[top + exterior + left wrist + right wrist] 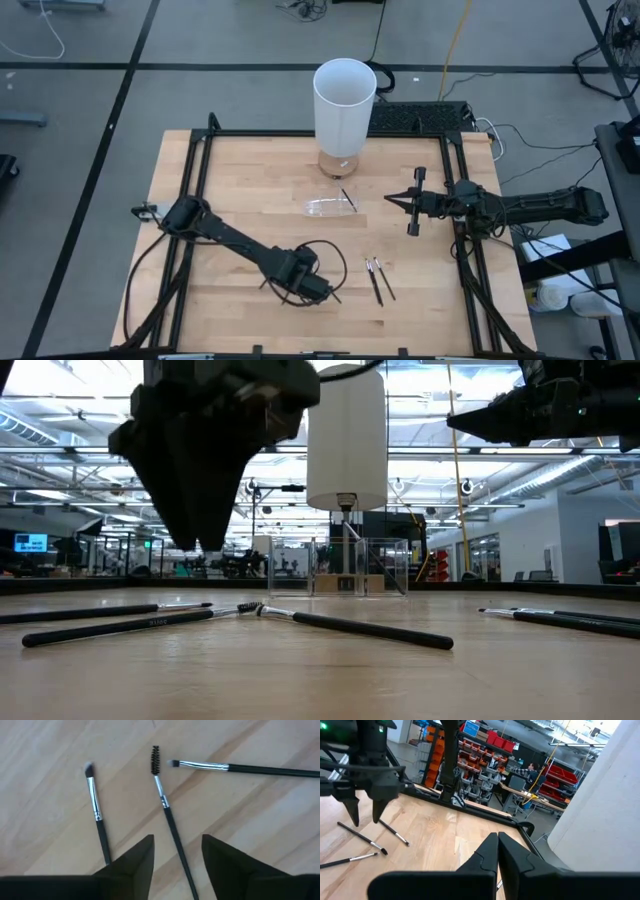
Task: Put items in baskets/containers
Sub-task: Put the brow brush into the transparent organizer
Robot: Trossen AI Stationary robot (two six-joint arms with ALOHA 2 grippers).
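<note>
Three thin dark sticks with pale tips lie flat on the wood under my left gripper (177,852): one with a small tuft (96,807), one with a spiral tip (165,805), one angled (230,767). The gripper (318,290) points down, open, above them; the spiral-tipped stick runs between its fingers, untouched. Two more sticks (378,280) lie to its right. The low clear container (328,207) sits mid-table with another stick (347,200) at its right end. My right gripper (497,845) waits shut at the right (392,200).
A tall white cylinder (345,100) stands just behind the clear container, near the table's far edge. A black frame (200,170) runs along the table's sides. Bare wood lies between the container and the sticks near the front.
</note>
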